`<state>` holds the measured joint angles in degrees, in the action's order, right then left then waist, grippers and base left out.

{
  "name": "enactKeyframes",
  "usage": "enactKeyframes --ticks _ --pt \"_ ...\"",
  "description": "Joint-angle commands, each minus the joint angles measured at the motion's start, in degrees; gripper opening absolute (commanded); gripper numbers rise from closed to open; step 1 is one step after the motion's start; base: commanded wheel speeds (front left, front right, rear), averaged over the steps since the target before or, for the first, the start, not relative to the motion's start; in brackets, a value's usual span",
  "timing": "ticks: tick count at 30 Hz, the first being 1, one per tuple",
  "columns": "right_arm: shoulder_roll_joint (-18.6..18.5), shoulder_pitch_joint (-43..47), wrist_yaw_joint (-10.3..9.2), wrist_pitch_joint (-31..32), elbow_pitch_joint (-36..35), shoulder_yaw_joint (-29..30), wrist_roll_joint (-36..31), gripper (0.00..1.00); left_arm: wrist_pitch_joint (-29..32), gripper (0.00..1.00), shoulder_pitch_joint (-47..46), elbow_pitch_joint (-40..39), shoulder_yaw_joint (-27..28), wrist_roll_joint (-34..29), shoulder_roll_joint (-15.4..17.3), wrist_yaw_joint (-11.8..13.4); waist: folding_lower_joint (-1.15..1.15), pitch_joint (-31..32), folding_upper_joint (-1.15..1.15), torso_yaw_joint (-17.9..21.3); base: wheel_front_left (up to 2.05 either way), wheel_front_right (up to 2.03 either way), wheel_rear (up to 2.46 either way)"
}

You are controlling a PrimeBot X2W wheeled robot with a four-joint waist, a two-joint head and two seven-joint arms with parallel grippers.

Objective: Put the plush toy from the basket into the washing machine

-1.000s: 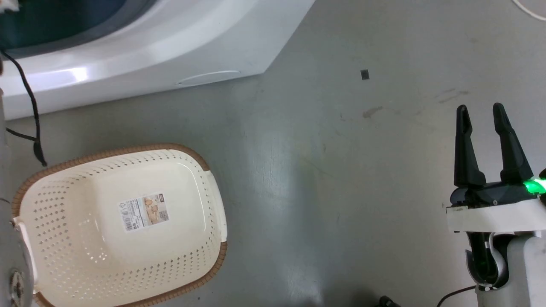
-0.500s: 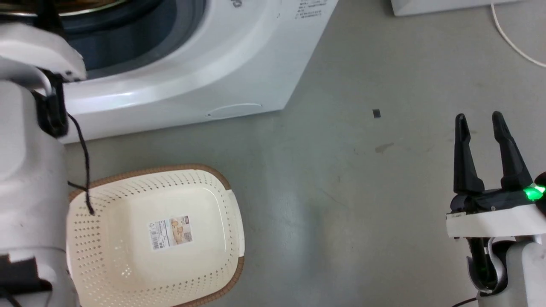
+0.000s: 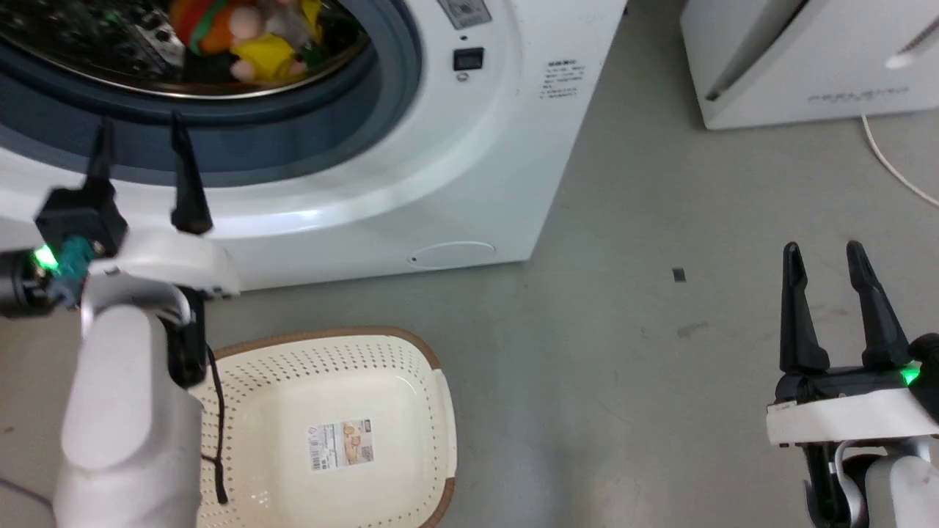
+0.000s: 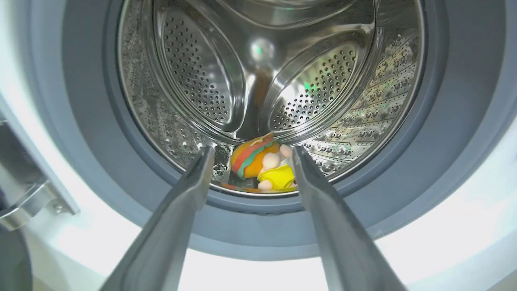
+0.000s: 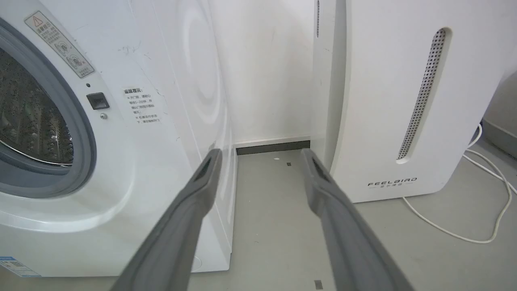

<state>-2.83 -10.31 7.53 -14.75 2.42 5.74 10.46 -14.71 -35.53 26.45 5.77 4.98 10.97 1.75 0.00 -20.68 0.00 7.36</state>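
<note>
Plush toy [image 3: 242, 37] lies on the lower wall of the perforated steel drum [image 4: 194, 81], just behind the grey door gasket [image 3: 308, 158] of the washing machine [image 3: 440, 147], its orange bun and yellow part facing the opening. Left gripper [image 3: 141, 126] is level with the porthole's lower edge. Its fingers are spread wide, hold nothing and stand apart from the toy, which sits between them in the left wrist view. Right gripper [image 3: 822, 249] hangs over the grey floor [image 3: 623, 367], well to the right of the washer's corner, fingers fully apart and holding nothing. Basket [image 3: 330, 334] stands on the floor near the washer's front edge, the sticker [image 3: 341, 444] on its inner bottom in plain sight with print too small to read. A strip of floor separates the washer's side from the white appliance [image 5: 383, 101] marked "FEELBIRD", and a white cable [image 5: 444, 230] trails on the floor at that appliance's right. The washer front bears a warning label [image 5: 60, 44] and a block of small characters [image 5: 142, 106], neither legible.
</note>
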Motion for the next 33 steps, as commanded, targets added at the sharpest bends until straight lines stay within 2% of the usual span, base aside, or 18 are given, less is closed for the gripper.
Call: enactKeyframes --ticks 1,8,14,26,33 --pt "-0.05 0.87 -0.04 -0.25 -0.39 0.05 -0.6 1.0 -0.29 1.0 1.87 -1.0 -0.16 -0.57 -0.49 -0.26 0.0 2.07 0.0 -1.72 0.0 0.0 0.0" --pt "-0.05 3.66 -0.04 -0.25 -0.87 0.48 -1.98 1.0 -0.29 1.0 8.58 -4.19 -1.49 -2.28 -3.5 -0.8 0.0 6.59 0.0 -4.86 0.0 0.0 0.0" --pt "-0.05 6.1 -0.04 -0.25 -1.75 0.07 -2.79 1.0 -0.29 1.0 14.12 -7.01 -2.49 -3.05 -4.85 -1.14 0.0 10.44 0.0 -6.37 0.0 0.0 0.0" --pt "-0.05 11.65 -0.04 -0.25 -2.77 -0.49 -4.35 1.0 -0.29 1.0 25.17 -11.52 -5.01 -3.99 -5.79 -1.37 0.0 18.15 0.0 -8.13 0.0 0.0 0.0" --pt "-0.05 13.4 -0.04 -0.25 -3.1 -0.22 -4.52 1.0 -0.29 1.0 30.4 -13.26 -6.05 -3.67 -6.44 -1.45 0.0 19.92 0.0 -8.92 0.0 0.0 0.0"
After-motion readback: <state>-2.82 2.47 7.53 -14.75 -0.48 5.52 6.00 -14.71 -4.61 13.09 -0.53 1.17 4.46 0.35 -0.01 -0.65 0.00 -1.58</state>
